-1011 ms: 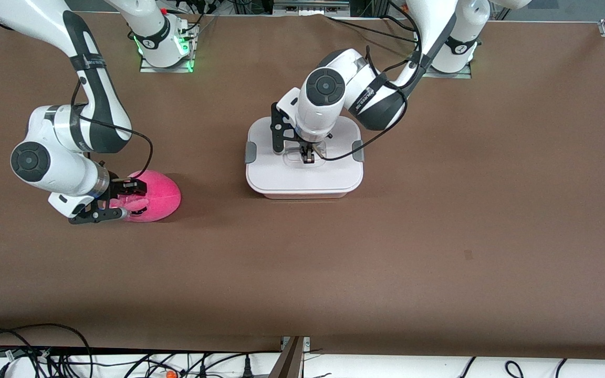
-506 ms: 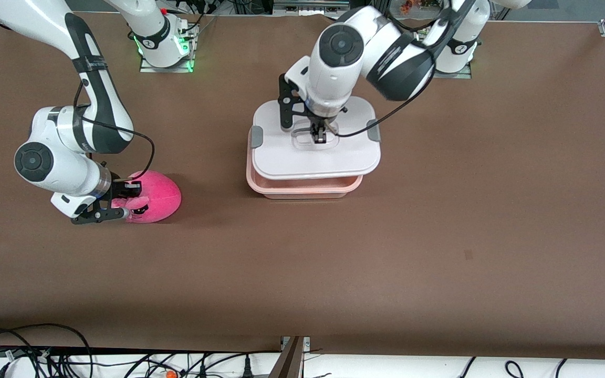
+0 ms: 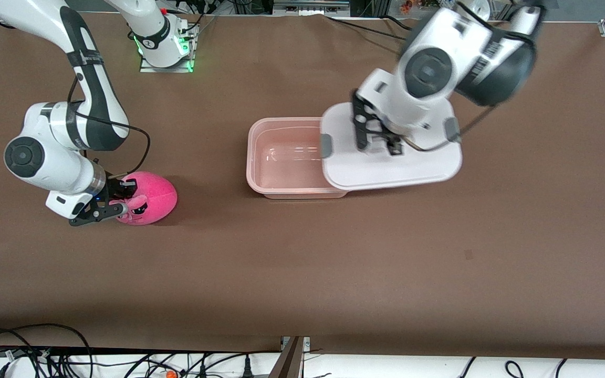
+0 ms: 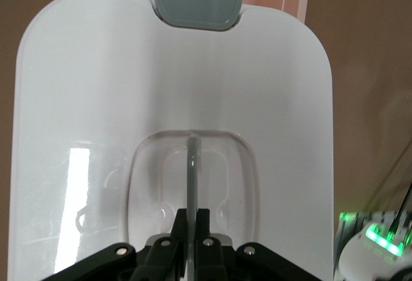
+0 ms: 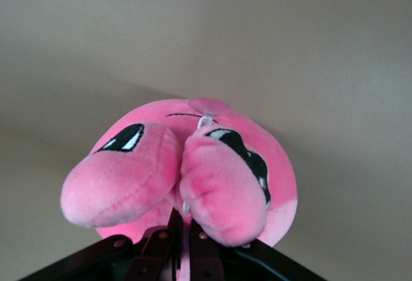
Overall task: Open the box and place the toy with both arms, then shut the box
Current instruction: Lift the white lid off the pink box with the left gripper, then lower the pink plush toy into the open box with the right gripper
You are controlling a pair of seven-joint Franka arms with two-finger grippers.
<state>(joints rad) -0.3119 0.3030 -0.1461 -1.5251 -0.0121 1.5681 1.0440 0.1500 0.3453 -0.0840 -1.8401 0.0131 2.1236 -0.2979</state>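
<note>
no text, label, brand, number or sign could be read in any of the views. light lettering ran along the black band of the right arm (image 3: 79,137), but it was too small to make out. the white lid (image 3: 392,168) carried no print in the front view or the left wrist view, and the toy (image 5: 193,178) showed only its stitched face.
</note>
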